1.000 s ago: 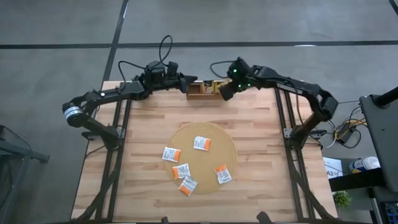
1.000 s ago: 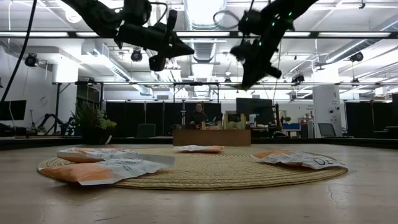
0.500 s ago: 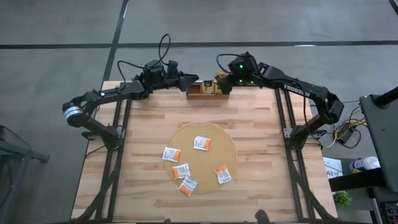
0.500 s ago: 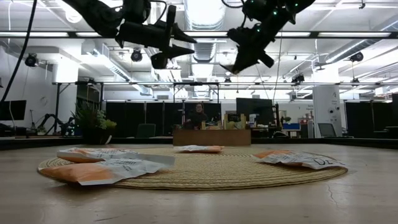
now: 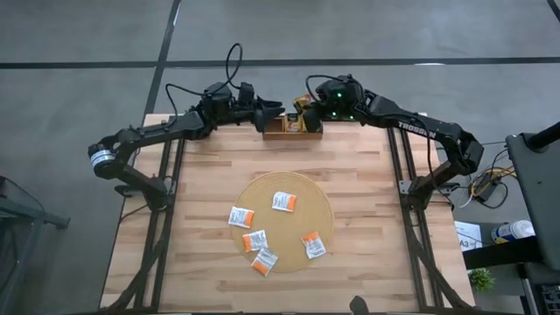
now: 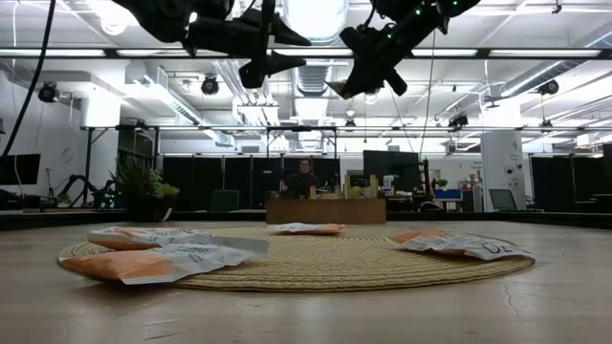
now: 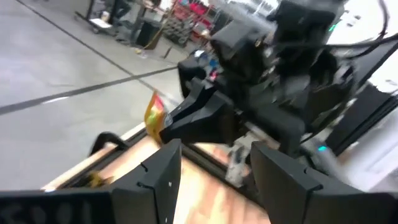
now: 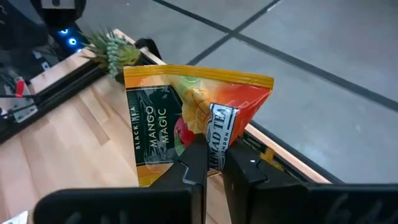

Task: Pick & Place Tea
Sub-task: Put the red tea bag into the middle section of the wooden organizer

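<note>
Five tea sachets [image 5: 283,202] — white with orange marks — lie flat and scattered on the round mat [image 5: 322,196], none overlapping. A sixth, the Mango Magic sachet [image 8: 186,127] — dark green with yellow and orange — stands upright and crumpled, pinched at its lower edge, above the table's far edge.

floor [image 5: 87,35]: grey concrete, dark seams | ceiling lights [image 6: 311,14]: bright strips | far desk [image 6: 320,210] — person seated behind
</note>
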Motion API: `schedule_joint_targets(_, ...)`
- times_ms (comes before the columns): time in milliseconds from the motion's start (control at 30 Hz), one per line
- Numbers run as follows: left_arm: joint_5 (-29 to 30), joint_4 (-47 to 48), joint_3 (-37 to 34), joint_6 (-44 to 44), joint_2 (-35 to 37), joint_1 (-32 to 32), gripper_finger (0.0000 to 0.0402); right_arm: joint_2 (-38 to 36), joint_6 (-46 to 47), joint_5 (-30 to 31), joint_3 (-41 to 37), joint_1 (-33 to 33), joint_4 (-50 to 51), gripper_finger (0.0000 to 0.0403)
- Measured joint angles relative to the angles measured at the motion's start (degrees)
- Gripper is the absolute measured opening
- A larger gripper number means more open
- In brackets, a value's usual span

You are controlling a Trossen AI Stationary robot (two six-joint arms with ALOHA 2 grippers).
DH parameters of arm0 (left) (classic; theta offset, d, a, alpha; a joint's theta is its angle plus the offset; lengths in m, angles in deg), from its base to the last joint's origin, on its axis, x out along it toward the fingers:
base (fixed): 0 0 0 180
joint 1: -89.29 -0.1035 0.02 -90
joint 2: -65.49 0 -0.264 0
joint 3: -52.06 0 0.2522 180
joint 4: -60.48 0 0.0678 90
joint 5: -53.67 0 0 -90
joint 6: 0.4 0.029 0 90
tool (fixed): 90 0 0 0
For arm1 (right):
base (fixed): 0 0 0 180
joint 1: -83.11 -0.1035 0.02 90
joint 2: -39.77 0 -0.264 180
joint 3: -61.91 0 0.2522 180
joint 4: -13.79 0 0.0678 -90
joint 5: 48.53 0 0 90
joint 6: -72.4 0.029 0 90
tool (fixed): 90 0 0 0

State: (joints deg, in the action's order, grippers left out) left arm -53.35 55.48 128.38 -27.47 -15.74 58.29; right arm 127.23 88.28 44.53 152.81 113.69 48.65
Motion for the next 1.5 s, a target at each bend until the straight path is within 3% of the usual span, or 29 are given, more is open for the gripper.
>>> schedule_joint_targets(200,3.11,5.83,1.91,3.46,-0.27,1.48,0.0187,0.0,-1.51,0.12,0.51,-1.12,-1.19,0.0023)
schedule_joint_targets(700,6.5,6.09,2.03,3.41,-0.39,2.75,0.0187,-0.11,-11.98,7.2,3.35,-6.14,-4.12,0.0023)
schedule_joint_targets(1500,7.08,5.94,3.19,3.28,-0.46,3.1,0.018,-0.09,-18.03,8.92,4.23,-10.48,-4.41,0.0023)
